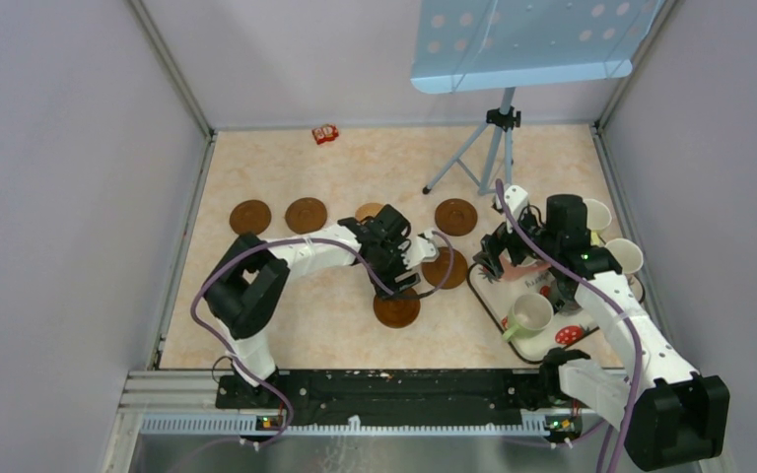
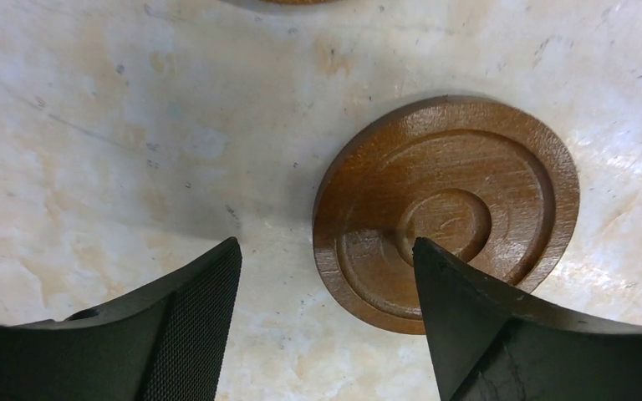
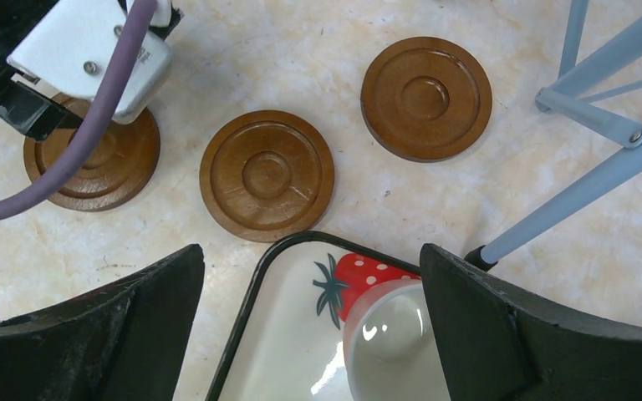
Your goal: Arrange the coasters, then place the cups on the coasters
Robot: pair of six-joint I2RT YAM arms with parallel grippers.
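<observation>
The left gripper (image 2: 326,246) hangs over the middle of the bench (image 2: 92,125), its fingers apart and nothing between them. In the left wrist view a brown coaster (image 2: 447,209) lies flat at right of centre. The right finger overlaps its near edge, and the left finger is over bare bench. Whether the finger touches the disc cannot be told.

In the top view four coasters form a loose row across the upper half of the bench: far-left coaster (image 1: 250,216), second coaster (image 1: 306,214), third coaster (image 1: 369,210), which is half hidden behind the left arm, and fourth coaster (image 1: 455,216). A fifth coaster (image 1: 445,268) lies just left of the tray (image 1: 591,340), and a sixth coaster (image 1: 396,308) lies at lower centre, just below the left gripper.

The right gripper (image 3: 311,251) is over the tray's upper-left corner with its fingers spread wide. A pale-lined cup (image 3: 389,338) stands on the tray below them, nearer the right finger and not clamped. A yellow-green cup (image 1: 529,315) stands lower on the tray. Two pale cups (image 1: 623,256) sit at the right edge; whether they are on the tray cannot be told.
</observation>
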